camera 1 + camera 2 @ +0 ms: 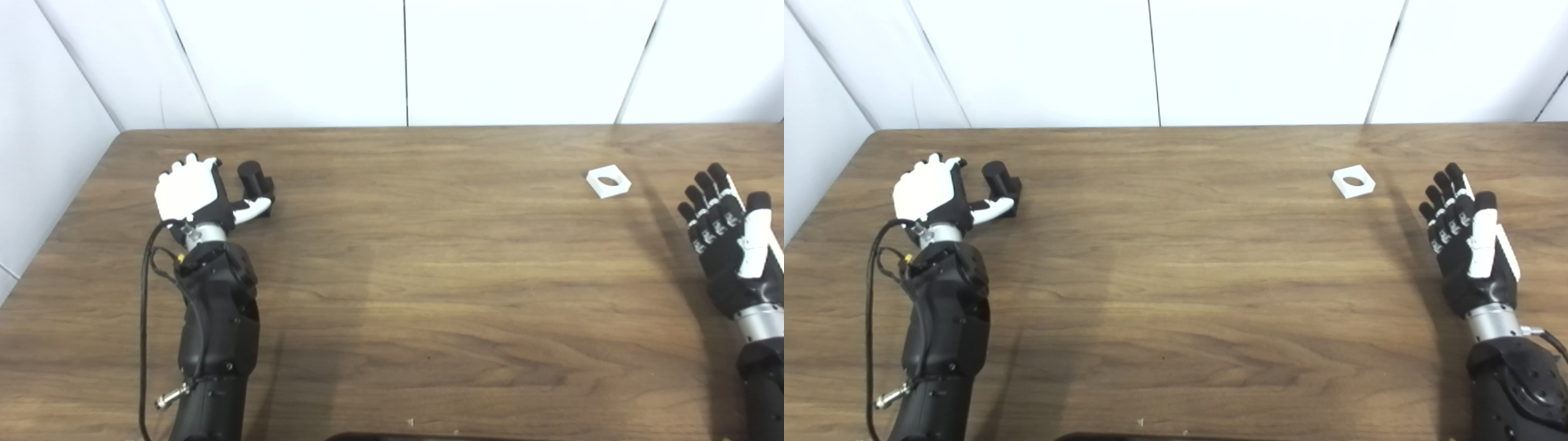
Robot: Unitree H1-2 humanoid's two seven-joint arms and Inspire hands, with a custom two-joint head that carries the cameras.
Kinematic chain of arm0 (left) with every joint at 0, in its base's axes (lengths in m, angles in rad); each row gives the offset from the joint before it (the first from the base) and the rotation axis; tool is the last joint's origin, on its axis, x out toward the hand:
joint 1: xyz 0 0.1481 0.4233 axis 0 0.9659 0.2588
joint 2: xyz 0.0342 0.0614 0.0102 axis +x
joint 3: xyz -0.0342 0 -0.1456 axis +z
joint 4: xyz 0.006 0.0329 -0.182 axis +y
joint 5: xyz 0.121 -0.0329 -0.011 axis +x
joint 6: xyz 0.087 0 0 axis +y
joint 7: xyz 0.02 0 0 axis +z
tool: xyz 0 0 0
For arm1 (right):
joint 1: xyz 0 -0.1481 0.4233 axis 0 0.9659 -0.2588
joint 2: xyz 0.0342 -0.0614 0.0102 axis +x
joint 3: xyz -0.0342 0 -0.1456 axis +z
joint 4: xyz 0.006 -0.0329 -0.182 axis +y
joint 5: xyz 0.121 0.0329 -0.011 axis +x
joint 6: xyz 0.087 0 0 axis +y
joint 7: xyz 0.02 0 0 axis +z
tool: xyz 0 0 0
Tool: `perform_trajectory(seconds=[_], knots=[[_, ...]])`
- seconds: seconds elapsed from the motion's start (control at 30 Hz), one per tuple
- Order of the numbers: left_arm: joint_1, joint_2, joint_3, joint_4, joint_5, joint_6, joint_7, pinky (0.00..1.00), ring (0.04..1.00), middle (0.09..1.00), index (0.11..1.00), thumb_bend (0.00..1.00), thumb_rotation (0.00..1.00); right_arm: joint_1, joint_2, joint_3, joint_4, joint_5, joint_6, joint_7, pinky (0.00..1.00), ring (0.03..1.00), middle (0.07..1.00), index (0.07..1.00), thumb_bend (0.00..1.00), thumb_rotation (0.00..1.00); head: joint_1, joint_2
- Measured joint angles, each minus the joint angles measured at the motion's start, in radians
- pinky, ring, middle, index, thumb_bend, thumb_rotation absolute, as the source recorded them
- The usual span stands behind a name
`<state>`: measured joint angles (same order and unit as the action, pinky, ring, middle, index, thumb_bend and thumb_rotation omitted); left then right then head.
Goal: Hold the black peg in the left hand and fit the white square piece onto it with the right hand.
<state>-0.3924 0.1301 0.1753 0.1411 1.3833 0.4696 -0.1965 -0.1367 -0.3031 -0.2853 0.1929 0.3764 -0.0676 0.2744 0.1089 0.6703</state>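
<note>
The black peg (254, 179) stands on the wooden table (416, 275) at the far left, a short cylinder on a dark base. My left hand (191, 191) lies just left of it, open, its thumb reaching across the near side of the peg's base; the fingers are not closed around it. The white square piece (607, 182), with a round hole in its middle, lies flat on the table at the far right. My right hand (729, 223) is open and empty, fingers spread and pointing up, to the right of and nearer than the white piece.
White wall panels (404, 61) stand behind the table's far edge. A white wall runs along the table's left side. A dark object (392, 437) shows at the bottom edge. A black cable (146, 306) loops beside my left forearm.
</note>
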Motion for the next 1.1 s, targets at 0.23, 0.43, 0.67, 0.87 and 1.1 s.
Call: perform_trajectory(seconds=[0.23, 0.43, 0.67, 0.87, 1.1], knots=[[-0.016, -0.001, -0.002, 0.055, 0.012, 0.000, -0.004, 1.00, 1.000, 0.996, 0.840, 0.74, 0.50, 0.000, -0.002, 0.000, 0.001, 0.006, 0.000, 0.004, 1.00, 1.000, 1.000, 1.000, 0.63, 0.98, 0.000, 0.000], [-0.028, -0.001, 0.000, 0.098, 0.018, 0.000, 0.002, 1.00, 1.000, 1.000, 0.837, 0.76, 0.53, 0.001, -0.003, 0.001, 0.001, 0.003, 0.000, 0.003, 1.00, 1.000, 1.000, 1.000, 0.65, 0.97, -0.008, 0.000], [-0.044, -0.016, 0.022, 0.136, 0.059, -0.001, -0.008, 1.00, 1.000, 0.992, 0.819, 0.77, 0.50, 0.003, -0.006, 0.002, 0.000, -0.002, 0.000, 0.002, 1.00, 1.000, 1.000, 1.000, 0.64, 0.96, -0.008, 0.003], [-0.050, -0.030, 0.032, 0.140, 0.065, -0.002, -0.007, 1.00, 1.000, 0.984, 0.797, 0.78, 0.46, 0.005, -0.008, 0.001, 0.001, -0.003, -0.003, 0.003, 1.00, 1.000, 1.000, 1.000, 0.62, 0.95, -0.012, 0.002], [-0.063, -0.030, 0.034, 0.155, 0.065, -0.002, 0.001, 1.00, 1.000, 0.979, 0.760, 0.77, 0.44, 0.006, -0.009, 0.002, 0.000, -0.007, -0.003, 0.003, 1.00, 1.000, 1.000, 1.000, 0.60, 0.93, -0.015, 0.003]])
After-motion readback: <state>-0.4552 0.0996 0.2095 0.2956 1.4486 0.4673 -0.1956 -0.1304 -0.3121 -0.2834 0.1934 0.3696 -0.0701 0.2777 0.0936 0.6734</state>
